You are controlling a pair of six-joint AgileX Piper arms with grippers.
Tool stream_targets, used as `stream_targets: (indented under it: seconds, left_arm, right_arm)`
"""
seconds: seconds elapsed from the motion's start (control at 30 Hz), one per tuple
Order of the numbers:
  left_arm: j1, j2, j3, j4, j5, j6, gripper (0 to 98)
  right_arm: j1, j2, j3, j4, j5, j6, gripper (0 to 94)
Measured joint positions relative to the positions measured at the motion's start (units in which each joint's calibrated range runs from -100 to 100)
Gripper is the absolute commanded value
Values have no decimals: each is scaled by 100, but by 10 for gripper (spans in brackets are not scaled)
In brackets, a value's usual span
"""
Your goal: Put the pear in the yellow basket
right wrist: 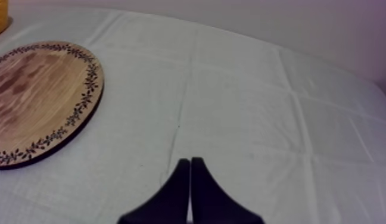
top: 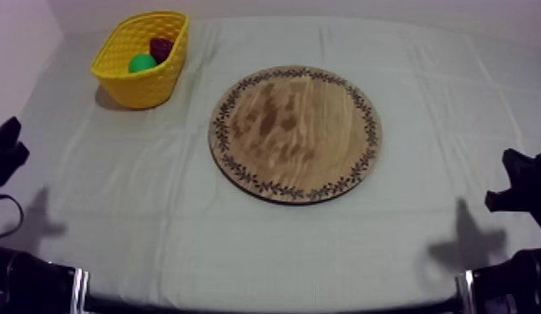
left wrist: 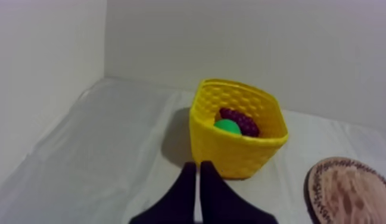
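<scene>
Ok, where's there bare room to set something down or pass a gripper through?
The wooden board is bare all over. Open cloth lies right of the board, in front of it toward the near edge, and in the gap between it and the yellow basket. Only the basket is crowded: pear and bunch of grapes inside.

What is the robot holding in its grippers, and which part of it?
Nothing. The left gripper and the right gripper are both shut on empty air, fingers together. The pear lies in the yellow basket.
</scene>
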Motion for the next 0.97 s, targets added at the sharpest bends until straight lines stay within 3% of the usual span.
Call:
stream_targets:
  seconds: [0.27,0.5,0.97]
  left_arm:
    - [-67,-443,456,648,192,-577,0]
    - [-166,-457,502,984,323,-929,2]
    - [-285,-457,502,1079,602,-1073,1]
  right_arm:
    - [0,0,0,0,0,0,5]
    - [0,0,0,0,0,0,5]
    - [0,0,0,0,0,0,5]
